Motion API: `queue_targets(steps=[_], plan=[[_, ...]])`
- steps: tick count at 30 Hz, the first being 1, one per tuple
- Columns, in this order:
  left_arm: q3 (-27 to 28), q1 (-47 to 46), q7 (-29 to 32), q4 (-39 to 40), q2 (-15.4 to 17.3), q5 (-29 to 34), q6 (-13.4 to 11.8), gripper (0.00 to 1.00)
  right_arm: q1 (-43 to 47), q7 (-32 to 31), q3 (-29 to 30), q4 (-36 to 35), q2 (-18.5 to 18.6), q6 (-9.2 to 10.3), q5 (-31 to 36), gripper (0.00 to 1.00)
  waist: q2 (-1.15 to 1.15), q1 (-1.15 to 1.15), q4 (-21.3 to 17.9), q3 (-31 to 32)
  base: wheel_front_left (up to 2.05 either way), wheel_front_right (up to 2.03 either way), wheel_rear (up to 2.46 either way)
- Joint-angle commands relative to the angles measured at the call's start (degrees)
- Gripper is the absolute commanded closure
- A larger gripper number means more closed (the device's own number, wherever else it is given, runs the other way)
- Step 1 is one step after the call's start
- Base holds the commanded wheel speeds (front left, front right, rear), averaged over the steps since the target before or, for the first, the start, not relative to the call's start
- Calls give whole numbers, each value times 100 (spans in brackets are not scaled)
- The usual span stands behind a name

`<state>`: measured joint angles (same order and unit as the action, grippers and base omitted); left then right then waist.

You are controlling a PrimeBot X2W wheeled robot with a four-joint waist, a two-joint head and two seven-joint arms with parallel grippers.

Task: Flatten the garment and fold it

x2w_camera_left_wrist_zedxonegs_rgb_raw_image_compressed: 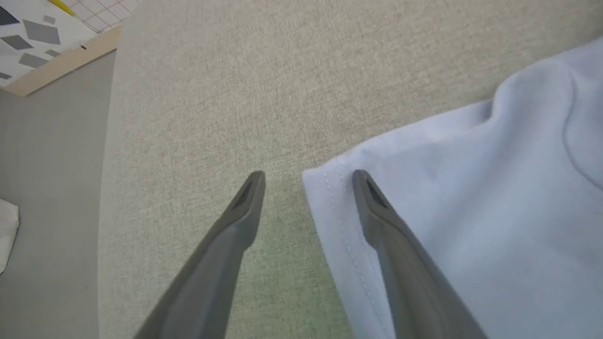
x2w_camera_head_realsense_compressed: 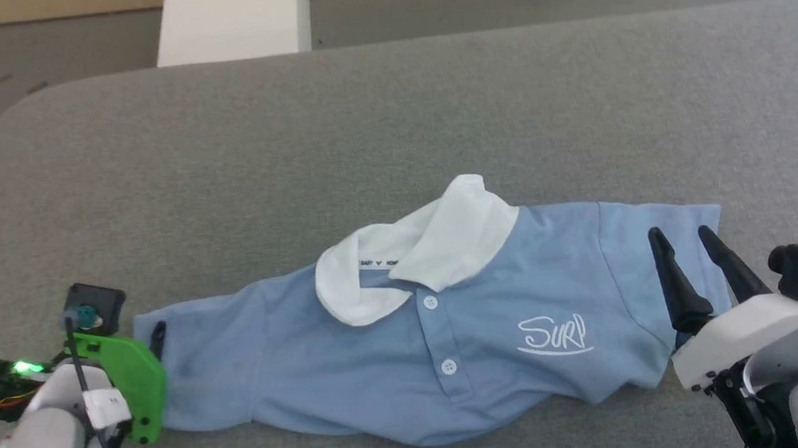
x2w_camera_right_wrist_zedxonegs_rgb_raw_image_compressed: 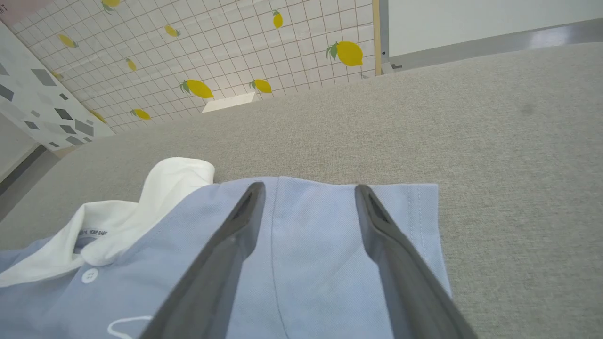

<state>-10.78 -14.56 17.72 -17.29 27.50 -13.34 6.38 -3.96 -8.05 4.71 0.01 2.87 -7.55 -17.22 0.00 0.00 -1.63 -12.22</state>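
Left claw (x2w_camera_left_wrist_zedxonegs_rgb_raw_image_compressed: pixel 308 176) and right claw (x2w_camera_right_wrist_zedxonegs_rgb_raw_image_compressed: pixel 308 188), both wide open, at the two sleeve ends of the shirt (x2w_camera_head_realsense_compressed: pixel 382 368) lying on the grey table (x2w_camera_head_realsense_compressed: pixel 223 159). Might pinch too little cloth, slip off, leave bumps.

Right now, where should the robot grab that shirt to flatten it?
Probably the sleeve hems, from the outer ends: the shirt lies front up, sleeves spread sideways. The left claw straddles one hem, open; the right claw is open above the other sleeve.
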Motion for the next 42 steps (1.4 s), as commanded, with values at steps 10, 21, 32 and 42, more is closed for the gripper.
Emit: queue_targets(steps=[10, 21, 32, 42], plan=[[-80, -74, 975, 64, 271, -768, 88, 0, -259, 145, 39, 126, 1, 6, -20, 0, 0, 0, -393, -472, 0, 0, 0], [-225, 6, 1951, 215, 260, -1440, 100, 100, -960, -236, 489, 459, 35, 6, 613, 0, 0, 0, -382, -520, 0, 0, 0], [-368, -155, 1971, 487, 284, -1401, 98, 100, -2274, -2502, 786, 2076, 449, 6, 992, 0, 0, 0, -211, -564, 0, 0, 0], [-522, -295, 1892, 537, 313, -1456, 103, 100, -2835, -3896, 31, 2747, 898, 6, 569, 100, 0, 0, -126, -625, 0, 0, 0]])
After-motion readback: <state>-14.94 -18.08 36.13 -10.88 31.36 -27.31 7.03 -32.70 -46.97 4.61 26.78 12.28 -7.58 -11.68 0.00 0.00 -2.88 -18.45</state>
